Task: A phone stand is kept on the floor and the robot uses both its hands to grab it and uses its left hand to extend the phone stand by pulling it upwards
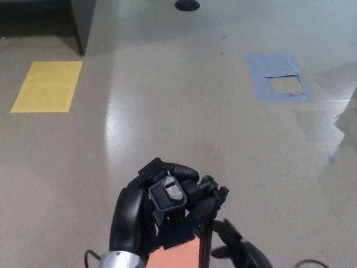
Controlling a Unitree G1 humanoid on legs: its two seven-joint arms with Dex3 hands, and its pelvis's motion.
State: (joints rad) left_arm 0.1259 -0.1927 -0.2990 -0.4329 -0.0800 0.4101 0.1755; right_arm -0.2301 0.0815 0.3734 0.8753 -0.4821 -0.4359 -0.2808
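Gripping phone stand w/ left hand

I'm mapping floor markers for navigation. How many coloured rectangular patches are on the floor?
3: a yellow patch far left, a torn blue patch far right, and an orange patch at the bottom edge, mostly hidden behind the left hand and phone stand.

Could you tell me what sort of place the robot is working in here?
Probably an indoor lab or workshop test area. The smooth grey floor carries a yellow marker patch and a torn blue taped patch, and a dark furniture leg stands at the far edge.
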